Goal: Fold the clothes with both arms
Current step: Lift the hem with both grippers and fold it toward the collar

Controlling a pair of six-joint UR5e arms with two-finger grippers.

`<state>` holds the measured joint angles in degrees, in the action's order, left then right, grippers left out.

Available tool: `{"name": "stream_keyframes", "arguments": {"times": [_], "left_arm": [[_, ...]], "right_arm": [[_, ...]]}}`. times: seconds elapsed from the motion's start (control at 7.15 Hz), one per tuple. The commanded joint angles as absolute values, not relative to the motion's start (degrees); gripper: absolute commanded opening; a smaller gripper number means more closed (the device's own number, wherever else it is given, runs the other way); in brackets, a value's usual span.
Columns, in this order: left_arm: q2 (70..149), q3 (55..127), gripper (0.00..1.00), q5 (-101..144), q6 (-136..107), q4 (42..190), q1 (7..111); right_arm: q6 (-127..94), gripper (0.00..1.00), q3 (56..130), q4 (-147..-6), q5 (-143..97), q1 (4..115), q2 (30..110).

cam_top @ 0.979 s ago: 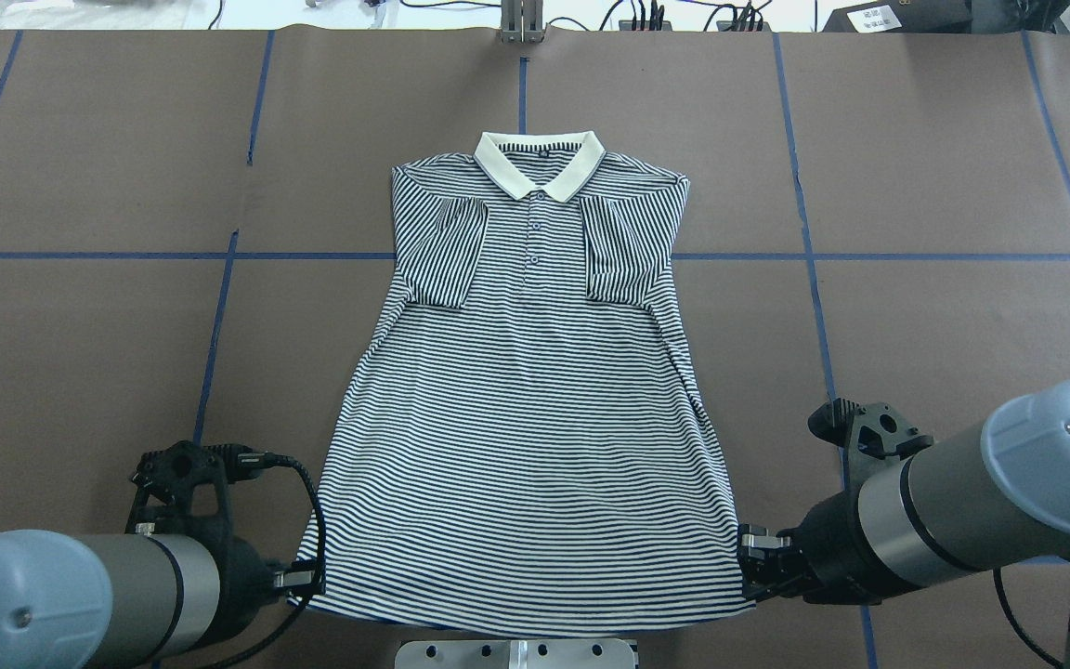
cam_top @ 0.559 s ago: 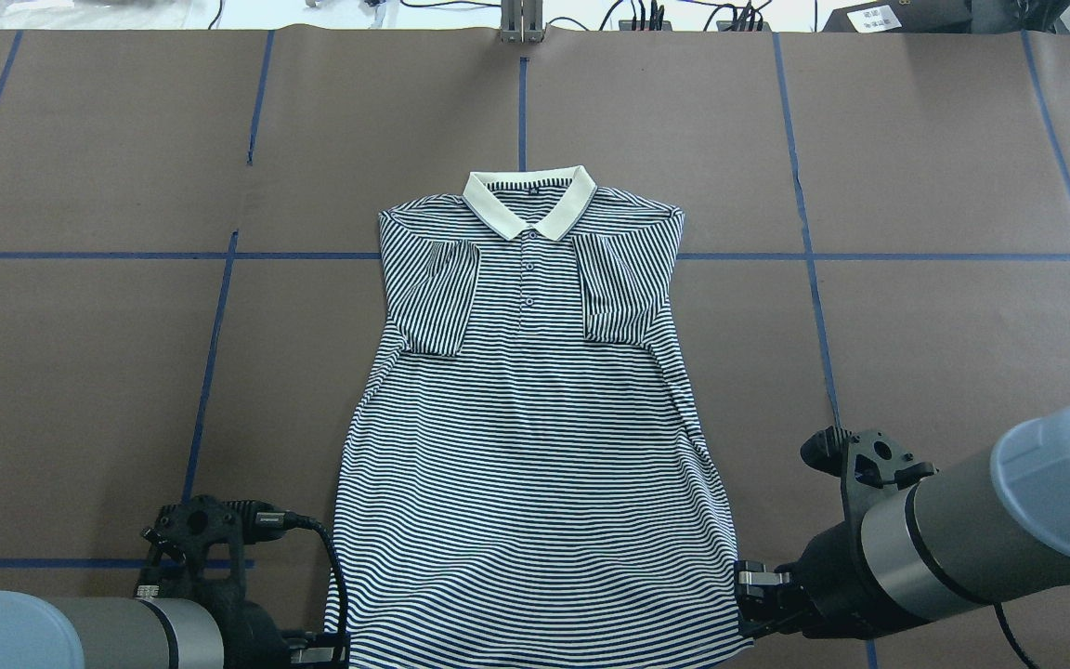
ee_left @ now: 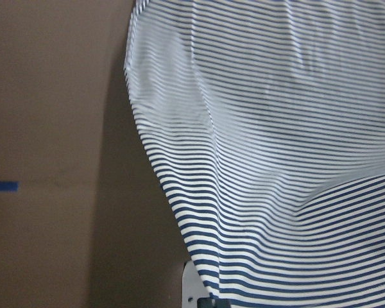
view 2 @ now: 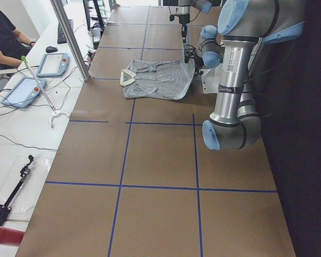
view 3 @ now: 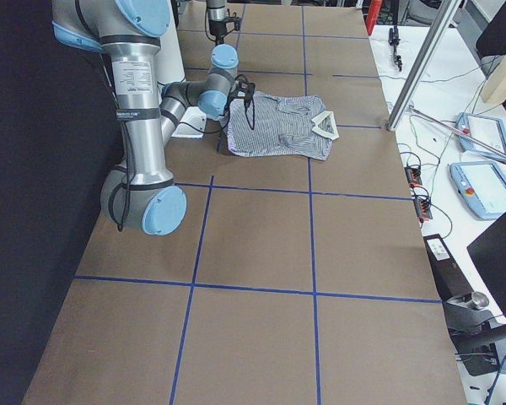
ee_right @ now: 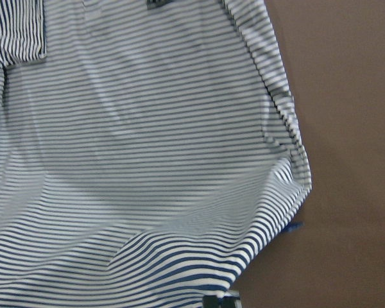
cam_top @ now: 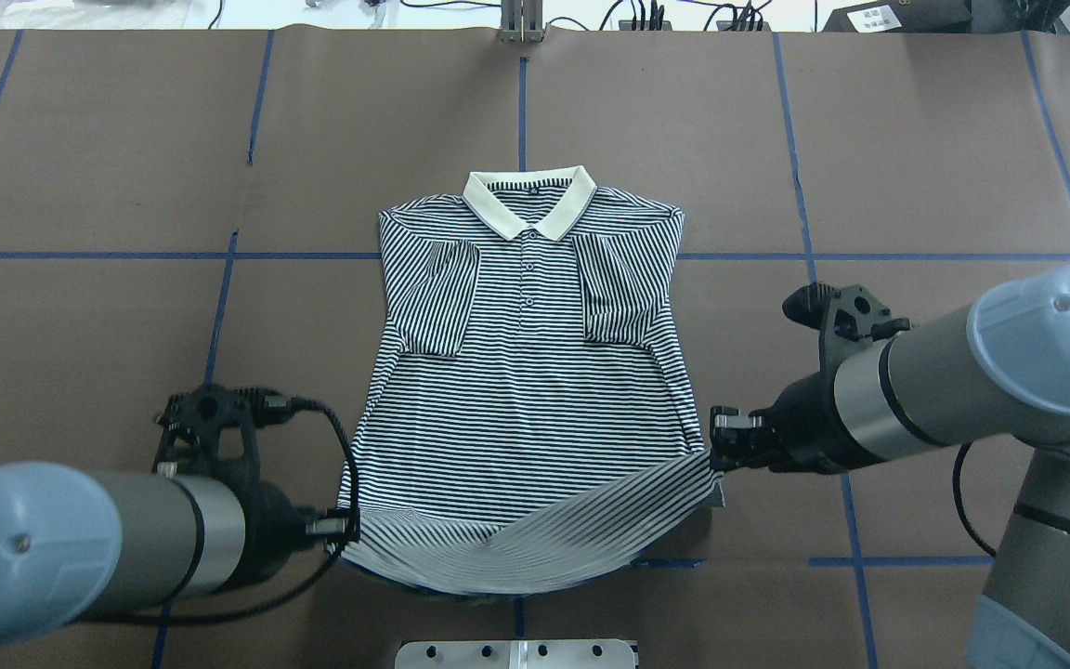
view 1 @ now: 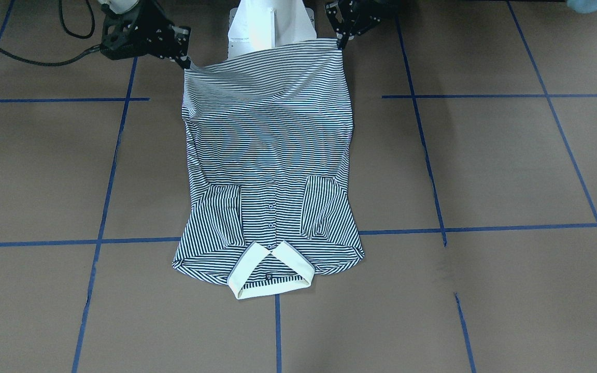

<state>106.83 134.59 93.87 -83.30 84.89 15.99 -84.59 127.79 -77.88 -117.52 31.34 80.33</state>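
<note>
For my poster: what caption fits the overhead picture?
Left gripper and right gripper hold up the hem of the striped polo shirt.

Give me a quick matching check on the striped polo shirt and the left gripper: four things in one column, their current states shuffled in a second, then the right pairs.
Things:
1. cream collar of the navy-and-white striped polo shirt
2. shirt's bottom hem
3. shirt's short sleeves
4. black left gripper

States:
A. shut on a hem corner
B. folded inward onto the chest
C. raised, sagging in the middle
D. lying flat, farthest from the robot

Pairs: 1-D, 2-C, 3-B, 4-A
</note>
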Motion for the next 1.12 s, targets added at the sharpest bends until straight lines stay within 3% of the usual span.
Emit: {"name": "stream_keyframes", "arguments": {"times": [0.0, 0.28, 0.7, 0.98], "left_arm": [[110.0, 126.2, 0.00, 95.4, -79.1, 87.1, 26.2], [110.4, 121.7, 0.00, 100.2, -79.0, 91.6, 32.2], [116.0, 107.3, 0.00, 101.4, -79.4, 99.5, 38.3], [117.6, 98.2, 0.00, 101.4, -79.1, 106.7, 41.7]], "right_arm": [[-79.7, 0.00, 122.7, -76.6, -116.8, 38.6, 78.2], [-79.1, 0.00, 112.6, -76.6, -116.8, 44.1, 68.6], [-76.8, 0.00, 98.2, -76.1, -117.2, 48.7, 58.7], [-76.3, 0.00, 88.3, -66.1, -116.8, 49.0, 58.0]]}}
